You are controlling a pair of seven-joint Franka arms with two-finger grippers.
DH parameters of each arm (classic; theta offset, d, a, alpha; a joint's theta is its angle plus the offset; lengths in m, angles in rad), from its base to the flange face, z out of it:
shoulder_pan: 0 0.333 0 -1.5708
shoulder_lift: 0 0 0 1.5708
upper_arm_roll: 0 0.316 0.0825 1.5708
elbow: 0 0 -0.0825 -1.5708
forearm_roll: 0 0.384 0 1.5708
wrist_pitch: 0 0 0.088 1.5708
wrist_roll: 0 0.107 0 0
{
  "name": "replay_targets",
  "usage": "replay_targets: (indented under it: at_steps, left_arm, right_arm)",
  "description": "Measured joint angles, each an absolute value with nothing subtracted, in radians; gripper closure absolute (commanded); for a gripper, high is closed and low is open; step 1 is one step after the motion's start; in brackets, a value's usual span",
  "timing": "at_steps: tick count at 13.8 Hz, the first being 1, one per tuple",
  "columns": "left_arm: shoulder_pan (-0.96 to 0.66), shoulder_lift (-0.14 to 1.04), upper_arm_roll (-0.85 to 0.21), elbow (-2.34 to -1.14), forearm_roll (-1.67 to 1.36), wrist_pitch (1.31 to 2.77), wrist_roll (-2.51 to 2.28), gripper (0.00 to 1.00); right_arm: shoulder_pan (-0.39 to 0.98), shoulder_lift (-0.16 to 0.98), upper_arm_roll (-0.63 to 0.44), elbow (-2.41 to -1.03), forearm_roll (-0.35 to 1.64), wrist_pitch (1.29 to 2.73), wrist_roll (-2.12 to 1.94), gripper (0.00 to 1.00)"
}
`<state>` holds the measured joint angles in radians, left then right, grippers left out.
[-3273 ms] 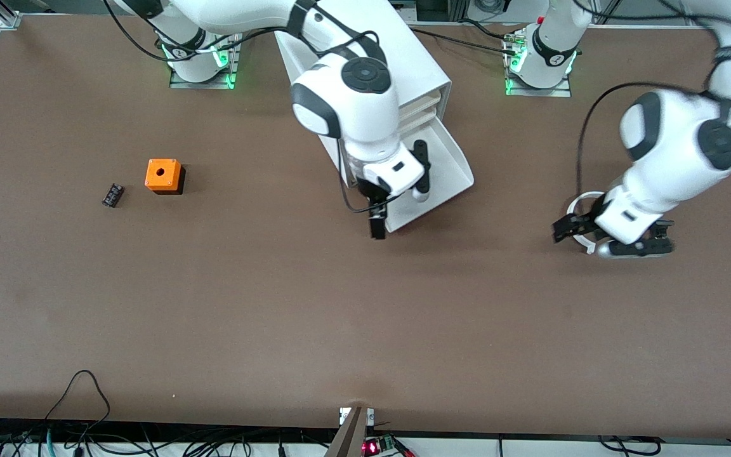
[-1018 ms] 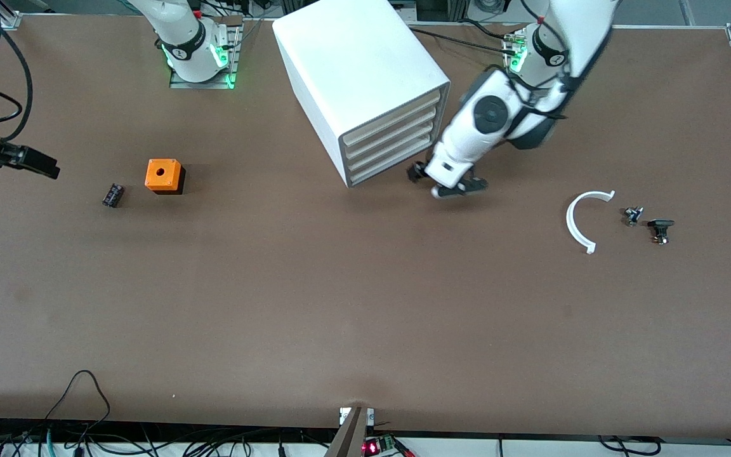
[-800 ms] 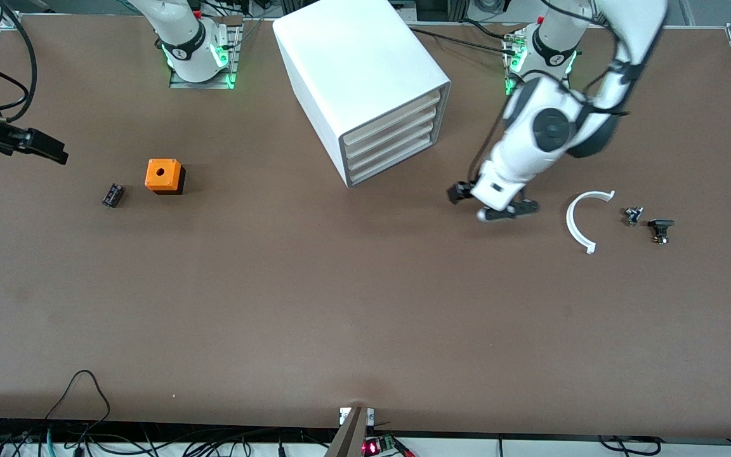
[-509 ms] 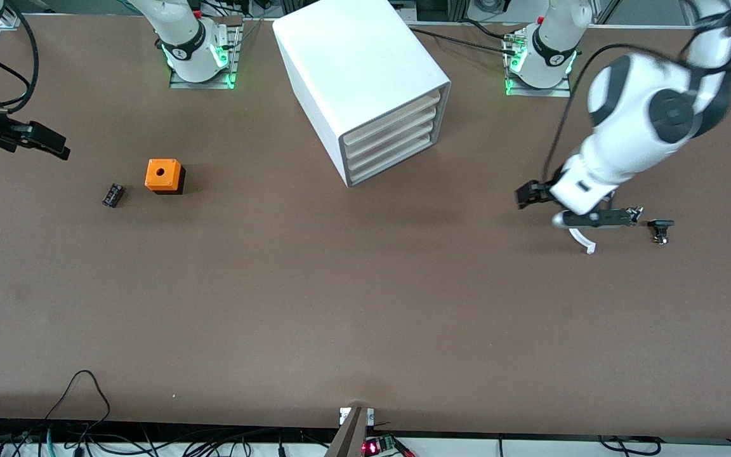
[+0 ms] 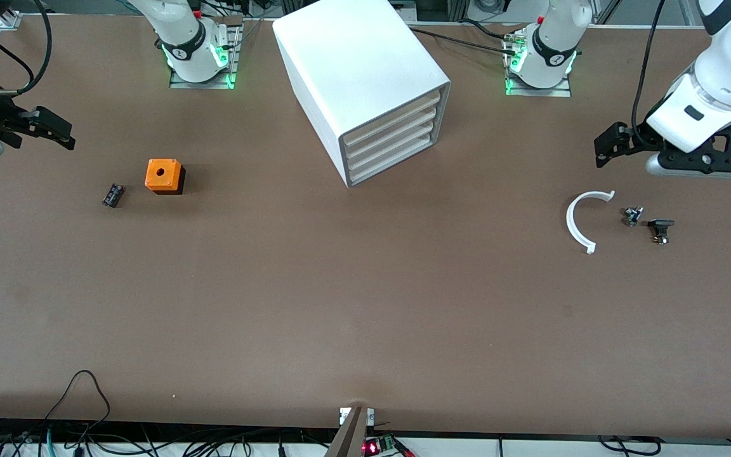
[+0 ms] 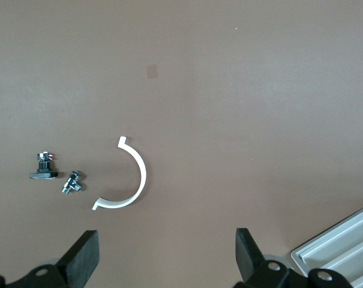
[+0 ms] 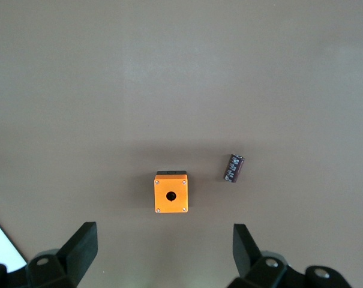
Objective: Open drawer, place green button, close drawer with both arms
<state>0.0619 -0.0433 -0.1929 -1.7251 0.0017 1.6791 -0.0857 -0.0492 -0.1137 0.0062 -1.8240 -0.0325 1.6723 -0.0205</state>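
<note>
White cabinet [image 5: 365, 82] with bottom drawer [image 5: 397, 166] shut, left gripper [image 5: 673, 152] and right gripper [image 5: 23, 130] both empty above the surface [image 5: 340, 304], fingers apart.

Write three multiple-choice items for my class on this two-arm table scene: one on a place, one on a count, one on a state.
1. What lies beside the orange cube?
A. the small black ribbed part
B. the white curved strip
C. the cabinet

2. How many drawers does the white cabinet show?
A. two
B. four
C. six

3. How is the bottom drawer?
A. pulled fully out
B. shut
C. removed

Answers:
1 A: the small black ribbed part sits next to the cube at the right arm's end.
2 B: four cream fronts are stacked.
3 B: its front sits flush with the fronts above.
</note>
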Motion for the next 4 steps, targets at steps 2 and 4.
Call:
replay_targets:
  at_steps: [2,4]
  left_arm:
    - [0.062,-0.035,-0.193,-1.725,0.002,1.679,-0.081,0.00]
    - [0.062,-0.028,-0.193,-1.725,0.002,1.679,-0.081,0.00]
  right_arm:
    - [-0.049,-0.114,0.006,-1.825,-0.032,1.672,-0.016,0.00]
    - [-0.049,-0.114,0.006,-1.825,-0.032,1.672,-0.014,0.00]
